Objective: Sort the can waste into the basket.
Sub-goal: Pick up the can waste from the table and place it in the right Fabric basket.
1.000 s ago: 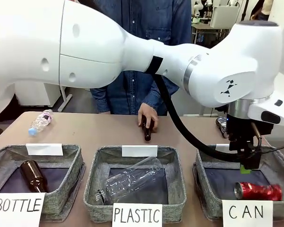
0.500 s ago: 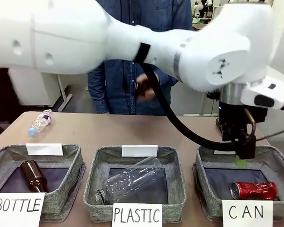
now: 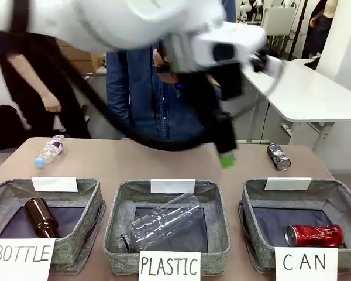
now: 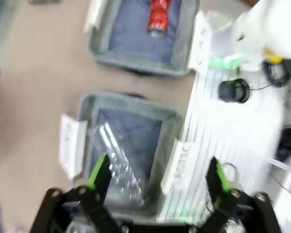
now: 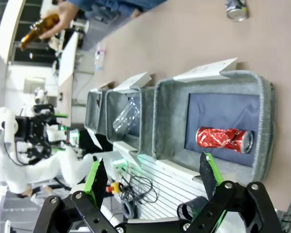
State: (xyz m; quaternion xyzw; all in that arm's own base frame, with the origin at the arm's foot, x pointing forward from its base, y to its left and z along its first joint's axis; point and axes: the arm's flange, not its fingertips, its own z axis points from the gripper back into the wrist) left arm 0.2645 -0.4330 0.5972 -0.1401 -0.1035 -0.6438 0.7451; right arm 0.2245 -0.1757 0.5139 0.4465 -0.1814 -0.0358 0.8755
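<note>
In the CAN basket [image 3: 250, 225], at 5 o'clock of the front view, the red can [image 3: 315, 235] already lay on its side, long axis 9 to 3. Past the basket's far rim, at its 12 o'clock, the dark grey can [image 3: 279, 157] lay on the bare table [image 3: 134, 161], axis roughly 11 to 5, touching nothing. The left fingers [image 4: 99, 174], spread wide and empty, had that can at their 3 o'clock and looked the nearer; the right fingers [image 5: 96, 177], equally wide and empty, hung at the basket's near side.

white table [image 3: 307, 96] rt bkgd, white wall [image 3: 350, 41] behind
</note>
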